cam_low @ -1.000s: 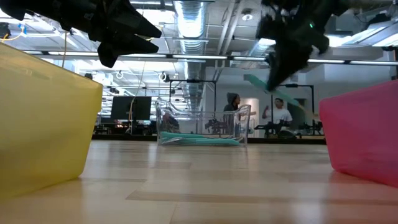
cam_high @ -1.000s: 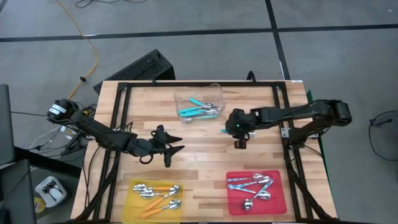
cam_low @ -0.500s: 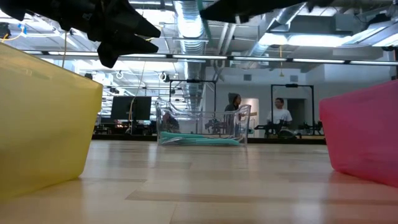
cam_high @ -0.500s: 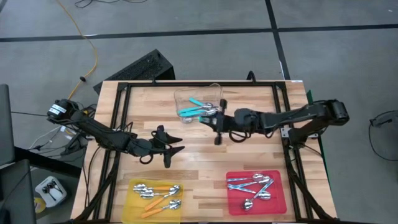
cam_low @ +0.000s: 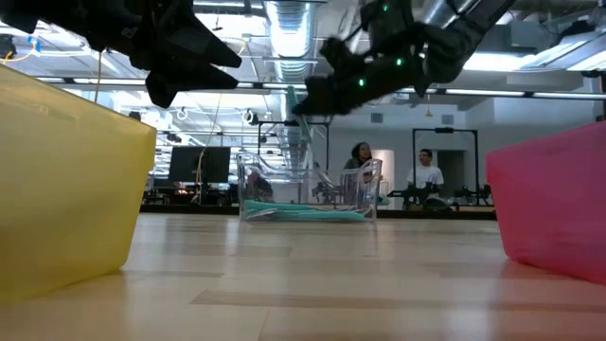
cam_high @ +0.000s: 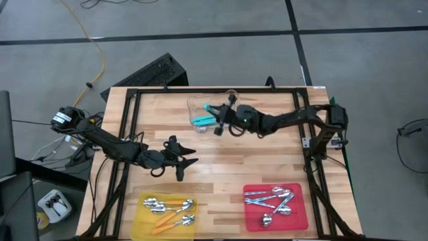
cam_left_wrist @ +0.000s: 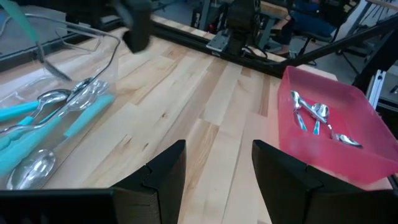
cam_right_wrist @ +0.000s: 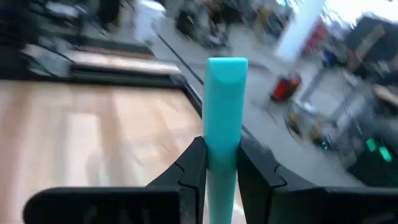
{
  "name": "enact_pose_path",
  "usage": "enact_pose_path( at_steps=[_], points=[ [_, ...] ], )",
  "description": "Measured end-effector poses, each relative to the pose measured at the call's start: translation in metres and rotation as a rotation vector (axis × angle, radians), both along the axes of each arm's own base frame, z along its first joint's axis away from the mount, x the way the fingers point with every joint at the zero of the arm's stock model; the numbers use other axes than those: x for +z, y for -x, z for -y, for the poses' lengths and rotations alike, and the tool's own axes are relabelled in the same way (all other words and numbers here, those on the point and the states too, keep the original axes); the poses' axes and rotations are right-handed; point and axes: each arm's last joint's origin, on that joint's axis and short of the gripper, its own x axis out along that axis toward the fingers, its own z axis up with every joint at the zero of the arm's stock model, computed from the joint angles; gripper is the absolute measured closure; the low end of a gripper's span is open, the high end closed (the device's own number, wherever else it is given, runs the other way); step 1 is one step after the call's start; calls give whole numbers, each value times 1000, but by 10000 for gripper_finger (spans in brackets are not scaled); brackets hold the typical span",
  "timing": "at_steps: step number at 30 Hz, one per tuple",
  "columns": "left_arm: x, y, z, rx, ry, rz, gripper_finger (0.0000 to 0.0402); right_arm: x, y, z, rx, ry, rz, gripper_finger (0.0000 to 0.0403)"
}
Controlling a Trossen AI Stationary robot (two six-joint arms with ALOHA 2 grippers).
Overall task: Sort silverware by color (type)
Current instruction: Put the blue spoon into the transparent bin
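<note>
My right gripper point(cam_high: 221, 122) hovers over the clear tub point(cam_high: 200, 106) at the table's far middle, shut on a teal-handled spoon point(cam_right_wrist: 225, 99) whose bowl hangs down. More teal spoons point(cam_left_wrist: 37, 130) lie flat in the tub. Orange-handled spoons point(cam_high: 170, 209) lie in the yellow tray point(cam_high: 139, 215), and silver spoons point(cam_high: 274, 201) lie in the red tray point(cam_high: 247, 215). My left gripper point(cam_high: 190, 159) hangs open above the middle of the table, left of centre, touching nothing; its fingers point(cam_left_wrist: 161, 174) stand well apart in its wrist view. My right gripper pinches the teal spoon's handle point(cam_right_wrist: 221, 146) between its two fingers. The handle stands upright across the fingers, and its flat free end point(cam_right_wrist: 227, 65) sticks up above them. The spoon is lifted clear, above the tub. The bowl end hangs below the gripper.
The yellow tray sits at the near left and the red tray point(cam_left_wrist: 323, 146) at the near right. Bare wood lies between the tub point(cam_low: 308, 194) and the trays. A black frame point(cam_high: 127, 134) borders the table. People stand in the room far behind the table.
My right gripper has carried the teal spoon from the table's right middle toward the left and far edge, ending above the clear tub, and has stayed shut on the spoon. My left arm has kept still.
</note>
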Motion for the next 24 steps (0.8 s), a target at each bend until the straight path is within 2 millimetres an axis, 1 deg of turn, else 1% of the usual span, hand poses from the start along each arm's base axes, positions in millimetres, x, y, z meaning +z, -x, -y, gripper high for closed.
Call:
enact_pose_path(
  at_steps=[3,6,14,20,24],
  points=[
    [-1,0,0,3,4,-8,235,-6,3,14,-78,-30,-14,315],
    [-2,1,0,8,4,-15,235,-11,6,21,-120,-38,-60,315],
    [-2,1,0,9,4,-13,235,-31,16,31,-201,-187,-204,300],
    [-1,1,0,16,17,-7,235,-35,20,37,-228,-215,-240,291],
    [-1,1,0,19,25,-5,235,-35,20,38,-215,-218,-239,265]
  ],
)
